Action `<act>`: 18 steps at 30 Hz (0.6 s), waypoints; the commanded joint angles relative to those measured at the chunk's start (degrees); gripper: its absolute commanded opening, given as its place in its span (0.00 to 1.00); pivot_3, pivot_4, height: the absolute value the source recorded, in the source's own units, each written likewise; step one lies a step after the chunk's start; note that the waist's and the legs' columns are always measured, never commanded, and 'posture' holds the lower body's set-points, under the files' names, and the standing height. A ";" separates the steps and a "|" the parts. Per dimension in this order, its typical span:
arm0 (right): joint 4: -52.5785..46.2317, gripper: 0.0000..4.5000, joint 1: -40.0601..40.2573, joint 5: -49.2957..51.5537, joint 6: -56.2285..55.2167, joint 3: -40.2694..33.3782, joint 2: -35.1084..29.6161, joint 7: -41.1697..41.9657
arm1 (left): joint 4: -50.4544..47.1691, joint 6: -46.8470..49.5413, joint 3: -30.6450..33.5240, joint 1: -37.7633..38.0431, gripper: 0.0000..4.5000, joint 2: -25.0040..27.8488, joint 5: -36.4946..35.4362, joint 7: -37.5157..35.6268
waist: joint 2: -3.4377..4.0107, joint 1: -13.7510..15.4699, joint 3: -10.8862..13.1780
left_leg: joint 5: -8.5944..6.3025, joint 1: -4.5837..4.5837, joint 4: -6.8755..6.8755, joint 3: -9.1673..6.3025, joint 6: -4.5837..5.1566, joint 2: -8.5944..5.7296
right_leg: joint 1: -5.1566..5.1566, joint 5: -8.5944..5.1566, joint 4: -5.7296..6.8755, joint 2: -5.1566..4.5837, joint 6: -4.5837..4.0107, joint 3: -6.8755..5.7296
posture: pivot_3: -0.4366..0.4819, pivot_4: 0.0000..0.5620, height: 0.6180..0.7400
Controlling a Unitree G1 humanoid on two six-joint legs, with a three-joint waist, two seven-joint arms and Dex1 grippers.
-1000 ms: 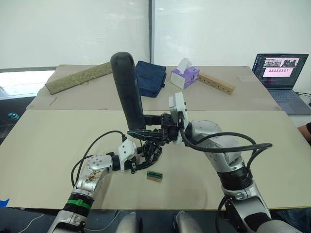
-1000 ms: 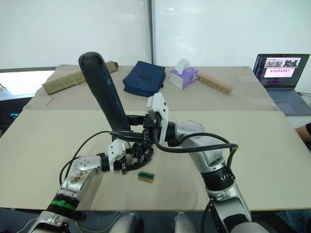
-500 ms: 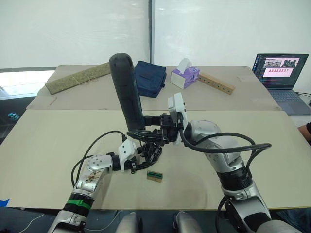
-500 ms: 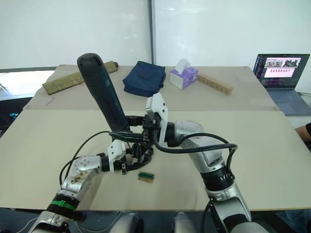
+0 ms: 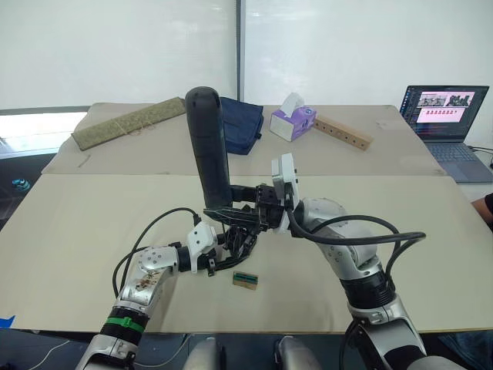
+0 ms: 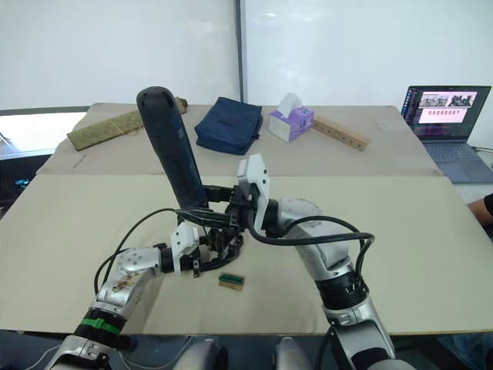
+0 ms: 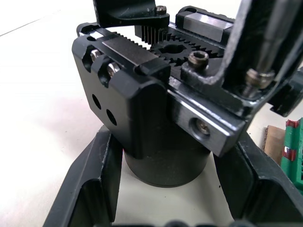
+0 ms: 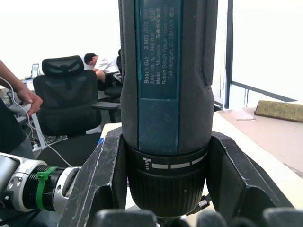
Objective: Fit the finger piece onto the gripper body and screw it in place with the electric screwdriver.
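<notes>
My left gripper (image 5: 229, 247) is shut on the gripper body (image 7: 142, 99), a chunky black mechanism held low over the table by its round base between both fingers (image 7: 87, 189). A dark textured finger piece (image 7: 239, 47) lies on the body's toothed frame, with a screw head beside it. My right gripper (image 5: 229, 206) is shut on the electric screwdriver (image 5: 209, 146), which stands nearly upright above the body. Its thin metal bit (image 7: 272, 42) comes down alongside the finger piece.
A small green-and-tan block (image 5: 245, 279) lies on the table just in front of the body. At the back are a blue bag (image 5: 240, 123), a tissue box (image 5: 292, 119), a wooden bar (image 5: 343, 132), a rolled mat (image 5: 123, 122) and a laptop (image 5: 444, 108). A person's hand (image 8: 23, 97) shows nearby.
The screwdriver's top has swung to the right, so it stands more upright. The right arm has shifted slightly with it. The left gripper and the body have stayed put.
</notes>
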 commanded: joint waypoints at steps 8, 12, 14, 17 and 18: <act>2.31 0.42 1.67 -2.32 -2.57 1.70 0.89 -0.03 | 2.20 2.67 -3.08 1.94 0.50 0.51 1.46 -1.63 | 0.00 -0.03 -0.01 | 0.00 0.08 -0.03 0.01 0.00 0.00 | 0.05 0.00 0.00 0.00 0.00 0.01 | 0.48 0.27 1.00; 3.44 0.42 2.06 -3.58 -3.75 2.54 0.53 0.10 | 2.01 2.76 -2.89 2.02 0.50 0.60 1.34 -1.51 | 0.01 -0.07 -0.02 | 0.00 0.14 -0.05 0.03 0.00 0.00 | 0.08 -0.01 0.01 0.00 -0.01 0.02 | 0.48 0.27 1.00; 4.07 0.42 2.23 -4.59 -4.56 2.98 0.31 0.27 | 1.93 2.80 -2.84 2.11 0.50 0.60 1.29 -1.39 | 0.00 -0.09 -0.07 | 0.00 0.19 -0.08 0.04 0.00 0.00 | 0.11 -0.01 0.01 0.00 -0.01 0.02 | 0.48 0.27 1.00; 5.12 0.42 2.11 -5.34 -5.66 3.28 0.37 0.36 | 1.84 2.95 -2.77 2.17 0.50 0.53 1.16 -1.26 | 0.00 -0.11 -0.10 | 0.00 0.24 -0.11 0.05 0.00 0.01 | 0.13 -0.02 0.01 0.00 -0.02 0.03 | 0.48 0.27 1.00; 5.39 0.42 2.15 -5.45 -5.92 3.39 0.34 0.37 | 1.77 2.98 -2.78 2.24 0.50 0.47 1.13 -1.20 | 0.00 -0.12 -0.12 | 0.00 0.25 -0.12 0.05 0.00 0.01 | 0.13 -0.02 0.01 0.00 -0.03 0.03 | 0.48 0.27 1.00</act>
